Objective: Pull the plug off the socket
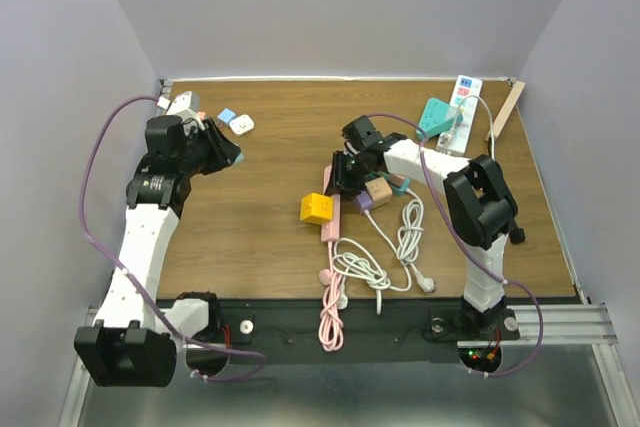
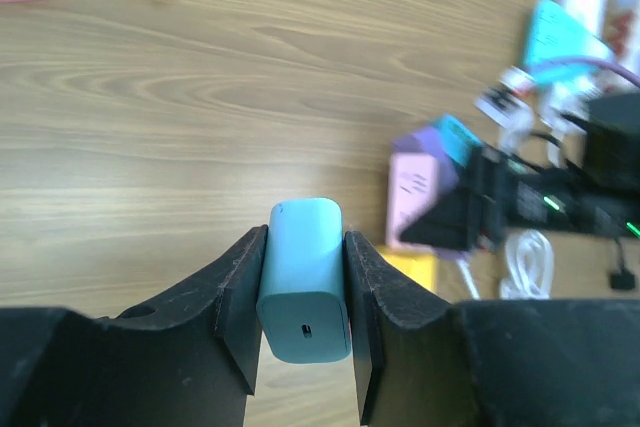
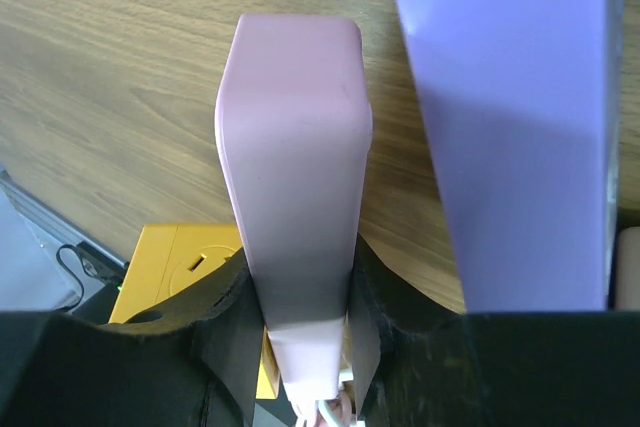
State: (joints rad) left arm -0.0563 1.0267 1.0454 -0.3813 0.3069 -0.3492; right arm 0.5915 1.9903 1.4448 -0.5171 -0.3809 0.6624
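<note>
Holding the light-blue plug (image 2: 303, 277) clear of the pink power strip (image 3: 295, 177).
Pinching that plug between the fingers of the left gripper (image 1: 228, 153) at the far left, above the wood and well apart from the strip. Clamping the strip's sides with the right gripper (image 1: 340, 179) at mid-table, just beside a purple adapter (image 3: 510, 117) and a yellow cube socket (image 1: 316, 208). Judging by the gap, extraction done and only the put-down left. Next: lower onto bare wood at left, spread the left fingers, then ease the right grip off the strip.
</note>
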